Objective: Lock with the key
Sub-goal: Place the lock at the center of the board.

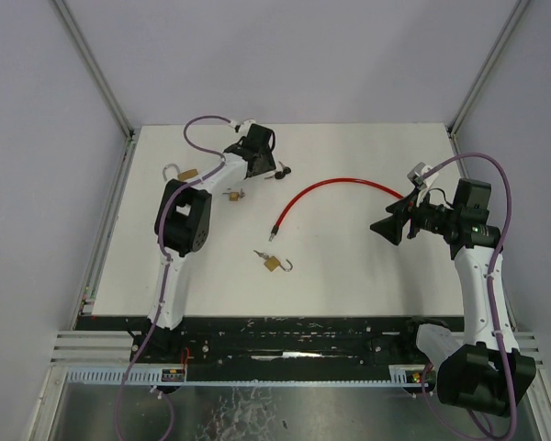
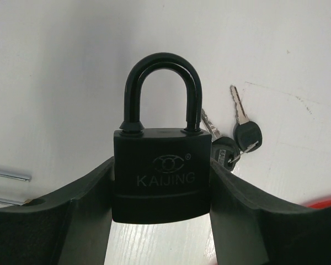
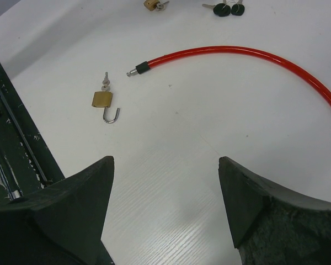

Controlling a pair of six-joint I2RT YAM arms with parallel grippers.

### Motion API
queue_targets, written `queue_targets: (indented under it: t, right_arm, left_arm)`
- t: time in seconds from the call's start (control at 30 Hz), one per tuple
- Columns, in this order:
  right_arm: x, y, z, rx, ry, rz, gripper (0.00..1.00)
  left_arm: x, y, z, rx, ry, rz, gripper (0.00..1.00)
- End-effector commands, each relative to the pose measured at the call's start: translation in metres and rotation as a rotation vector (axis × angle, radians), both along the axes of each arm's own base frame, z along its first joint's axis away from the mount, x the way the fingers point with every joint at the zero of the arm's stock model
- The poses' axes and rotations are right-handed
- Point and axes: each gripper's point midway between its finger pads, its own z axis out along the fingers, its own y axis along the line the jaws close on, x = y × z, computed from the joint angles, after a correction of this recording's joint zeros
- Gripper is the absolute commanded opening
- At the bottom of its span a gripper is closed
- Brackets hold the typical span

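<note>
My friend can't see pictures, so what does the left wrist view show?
A black padlock is gripped in the left end effector, its shackle looking closed. Two black-headed keys lie beside it on the white table.

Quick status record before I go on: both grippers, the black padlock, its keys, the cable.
left gripper: shut on black padlock
black padlock: shackle looks closed
black keys: on the table beside it, not held
right gripper: open, empty, above the table
red cable: lying loose on the table
brass padlock: shackle open, key inserted, near the cable's end
</note>
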Motion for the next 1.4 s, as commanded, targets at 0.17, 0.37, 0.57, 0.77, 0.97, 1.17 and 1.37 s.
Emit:
queue_targets:
  t: [0.17, 0.37, 0.57, 0.77, 0.97, 1.17, 1.37]
  right_arm:
    - [0.003, 0.0, 0.009, 0.001, -0.044, 0.003, 0.82]
    - [0.002, 0.0, 0.009, 0.0, -0.047, 0.005, 0.82]
    - [0.002, 0.0, 0.009, 0.002, -0.046, 0.007, 0.83]
    - [0.002, 0.0, 0.009, 0.003, -0.044, 0.006, 0.83]
    - [0.002, 0.0, 0.009, 0.003, -0.045, 0.007, 0.83]
    - [0.002, 0.001, 0.009, 0.004, -0.045, 0.009, 0.83]
    - [0.002, 0.0, 0.009, 0.004, -0.044, 0.008, 0.83]
  left_arm:
    - [0.018, -0.002, 0.006, -0.164, 0.011, 0.058, 0.14]
    - [0.016, -0.008, 0.001, -0.208, 0.036, 0.036, 0.18]
    - [0.016, -0.009, 0.0, -0.223, 0.045, 0.032, 0.28]
    - [0.016, -0.011, -0.001, -0.234, 0.052, 0.022, 0.34]
    - [0.015, -0.016, -0.002, -0.256, 0.06, 0.005, 0.39]
    - [0.015, -0.018, -0.002, -0.265, 0.062, -0.003, 0.44]
    - [0.016, -0.018, -0.001, -0.272, 0.063, -0.009, 0.52]
